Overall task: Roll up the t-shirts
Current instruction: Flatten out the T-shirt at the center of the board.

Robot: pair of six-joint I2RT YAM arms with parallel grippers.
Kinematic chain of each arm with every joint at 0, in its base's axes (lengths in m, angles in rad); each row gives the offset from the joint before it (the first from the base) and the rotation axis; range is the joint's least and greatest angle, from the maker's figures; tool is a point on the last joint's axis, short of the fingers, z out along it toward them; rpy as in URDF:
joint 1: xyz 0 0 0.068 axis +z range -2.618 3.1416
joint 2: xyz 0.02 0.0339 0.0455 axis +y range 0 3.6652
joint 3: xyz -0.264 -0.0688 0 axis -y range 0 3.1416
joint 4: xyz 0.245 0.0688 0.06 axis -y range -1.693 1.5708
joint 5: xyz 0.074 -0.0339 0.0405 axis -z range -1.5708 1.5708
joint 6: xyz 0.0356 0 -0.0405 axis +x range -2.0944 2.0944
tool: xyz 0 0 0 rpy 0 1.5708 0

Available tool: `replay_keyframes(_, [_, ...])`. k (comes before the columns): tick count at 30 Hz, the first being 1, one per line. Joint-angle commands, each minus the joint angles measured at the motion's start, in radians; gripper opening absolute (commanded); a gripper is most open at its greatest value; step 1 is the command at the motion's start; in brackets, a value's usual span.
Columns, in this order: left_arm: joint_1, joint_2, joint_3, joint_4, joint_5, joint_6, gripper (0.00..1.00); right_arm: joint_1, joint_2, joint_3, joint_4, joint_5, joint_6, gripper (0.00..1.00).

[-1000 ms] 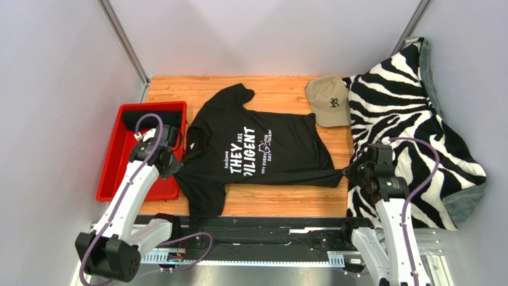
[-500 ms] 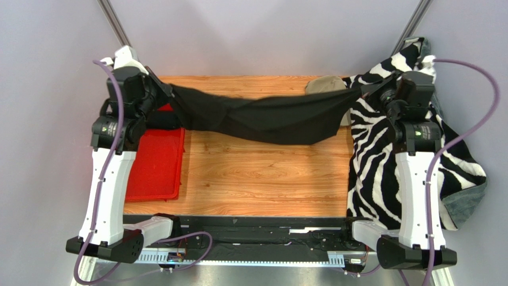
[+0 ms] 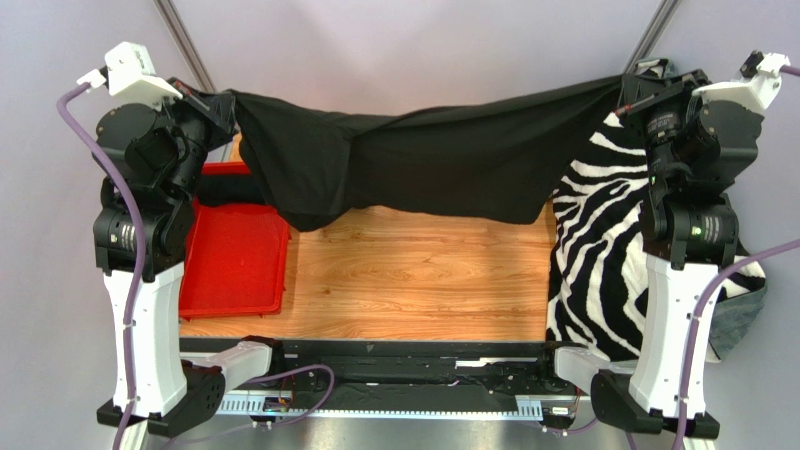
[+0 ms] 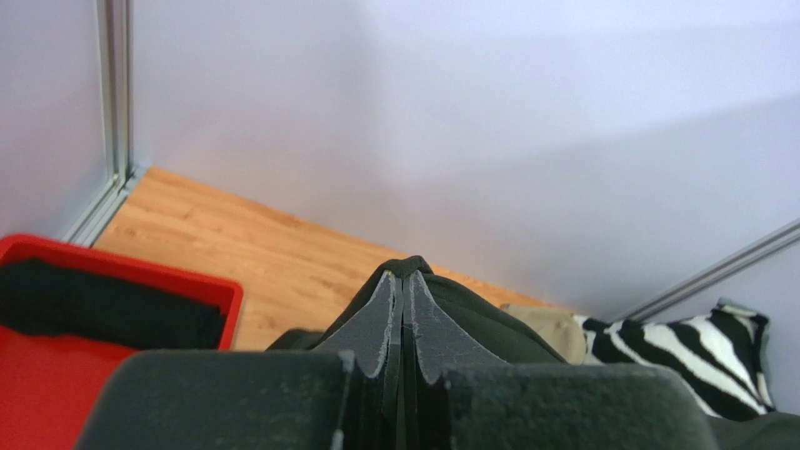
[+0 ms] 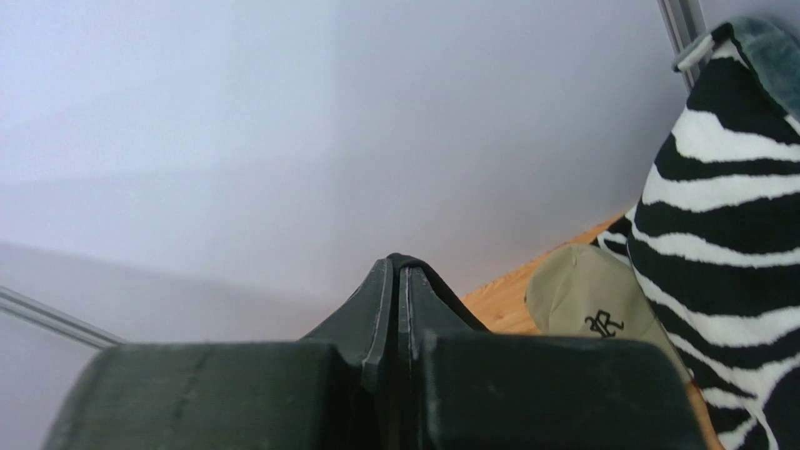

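High above the wooden tabletop (image 3: pixel 413 281), the black t-shirt (image 3: pixel 423 164) hangs stretched between both arms, its lower fold sagging over the tabletop's far half, apparently clear of the wood. Over the tabletop's left edge the left gripper (image 3: pixel 221 105) is clenched on one end, and over its right edge the right gripper (image 3: pixel 631 91) is clenched on the other (each wrist view shows fingers pressed together). To lay it flat for rolling, I'd lower both ends level and together, with even tension, landing the cloth smooth on the tabletop's bare middle
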Motion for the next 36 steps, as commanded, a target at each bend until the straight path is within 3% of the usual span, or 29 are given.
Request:
replay_keyframes(1, [0.005,0.115,0.08,0.146,-0.034,0.023,0.0,-0.032,0.114,0.053,0.169,-0.017,0.013,0.0])
replay_keyframes(7, [0.004,0.319,0.239,0.262,-0.035,0.025,0.0,-0.09,0.292,0.177,0.304,-0.126,0.09,0.0])
replay_keyframes(12, [0.007,0.511,0.497,0.343,-0.045,0.038,0.0,-0.094,0.487,0.319,0.419,-0.164,0.136,0.0])
replay_keyframes(17, [0.022,0.701,0.716,0.487,-0.04,0.034,0.0,-0.094,0.682,0.608,0.486,-0.171,0.164,0.0])
replay_keyframes(20, [0.03,0.735,0.726,0.593,-0.043,0.028,0.0,-0.094,0.768,0.702,0.543,-0.157,0.173,0.0])
replay_keyframes(24, [0.065,0.74,0.723,0.63,-0.019,-0.014,0.0,-0.094,0.79,0.709,0.606,-0.117,0.165,0.0])
replay_keyframes(26, [0.07,0.715,0.675,0.618,-0.026,-0.017,0.0,-0.102,0.77,0.677,0.583,-0.111,0.173,0.0])
replay_keyframes(30, [0.074,0.599,0.484,0.571,-0.011,-0.058,0.0,-0.136,0.627,0.355,0.617,-0.14,0.242,0.0])
replay_keyframes(31, [0.074,0.568,0.374,0.533,-0.008,-0.067,0.0,-0.139,0.55,0.215,0.617,-0.138,0.25,0.0])
replay_keyframes(33, [0.074,0.445,0.219,0.517,-0.015,-0.102,0.0,-0.151,0.471,0.085,0.617,-0.151,0.253,0.0])
replay_keyframes(36, [0.076,0.259,-0.184,0.48,-0.044,-0.155,0.0,-0.176,0.322,-0.168,0.552,-0.187,0.256,0.0])
